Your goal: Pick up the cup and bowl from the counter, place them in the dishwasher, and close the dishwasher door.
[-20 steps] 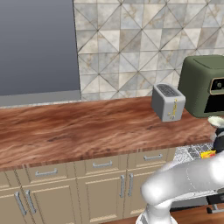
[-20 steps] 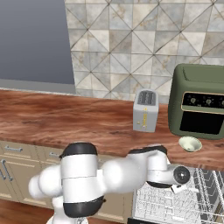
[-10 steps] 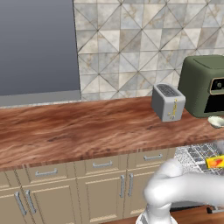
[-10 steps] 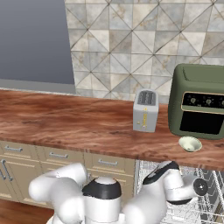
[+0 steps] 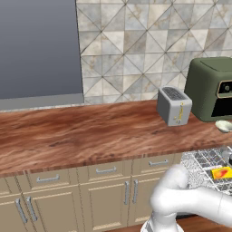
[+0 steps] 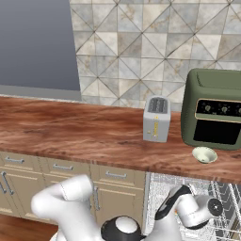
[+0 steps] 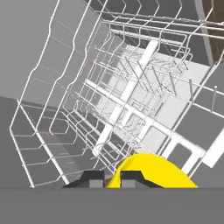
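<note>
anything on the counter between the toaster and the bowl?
No. In the right base view, only bare counter lies between the toaster and the bowl; the green oven stands behind that gap.

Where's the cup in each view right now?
Left base view: cup at the right edge, low, over the dishwasher rack.
Right base view: I can't make it out.
Hand view: yellow, bottom centre, by the tool.
Shared landmark: the white wire rack.
</note>
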Controlling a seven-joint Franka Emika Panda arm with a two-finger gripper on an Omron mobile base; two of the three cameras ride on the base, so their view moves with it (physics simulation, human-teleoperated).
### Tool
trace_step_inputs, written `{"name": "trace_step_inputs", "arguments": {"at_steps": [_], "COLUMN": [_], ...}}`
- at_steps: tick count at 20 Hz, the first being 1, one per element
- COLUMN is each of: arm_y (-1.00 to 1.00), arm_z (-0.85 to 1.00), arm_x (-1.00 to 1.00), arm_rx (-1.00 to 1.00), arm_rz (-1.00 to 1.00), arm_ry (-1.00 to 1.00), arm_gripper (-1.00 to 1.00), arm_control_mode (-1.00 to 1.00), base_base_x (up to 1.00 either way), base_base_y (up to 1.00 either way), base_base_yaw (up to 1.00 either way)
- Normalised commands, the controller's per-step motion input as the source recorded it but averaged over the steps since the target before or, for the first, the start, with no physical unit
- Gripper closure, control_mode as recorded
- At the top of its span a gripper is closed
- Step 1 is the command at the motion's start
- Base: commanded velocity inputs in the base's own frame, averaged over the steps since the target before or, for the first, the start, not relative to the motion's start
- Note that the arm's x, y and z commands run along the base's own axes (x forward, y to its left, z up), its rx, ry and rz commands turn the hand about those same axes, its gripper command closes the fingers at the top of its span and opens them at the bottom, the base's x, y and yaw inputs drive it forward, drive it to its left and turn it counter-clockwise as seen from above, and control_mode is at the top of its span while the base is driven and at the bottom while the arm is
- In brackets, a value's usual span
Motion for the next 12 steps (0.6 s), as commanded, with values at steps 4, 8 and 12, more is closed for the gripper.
{"name": "trace_step_inputs", "arguments": {"at_steps": [4, 8, 12], "arm_y": [-0.34, -0.35, -0.32], "arm_z": [-0.38, -0.42, -0.47], "arm_x": [0.32, 0.34, 0.32], "arm_rx": [0.00, 0.01, 0.01], "arm_rz": [0.00, 0.00, 0.00], "arm_ry": [0.05, 0.06, 0.06], "arm_gripper": [1.00, 1.00, 1.00], "arm_control_mode": [-1.00, -1.00, -1.00], "base_base_x": [0.00, 0.00, 0.00], "base_base_y": [0.00, 0.00, 0.00], "base_base_yaw": [0.00, 0.00, 0.00]}}
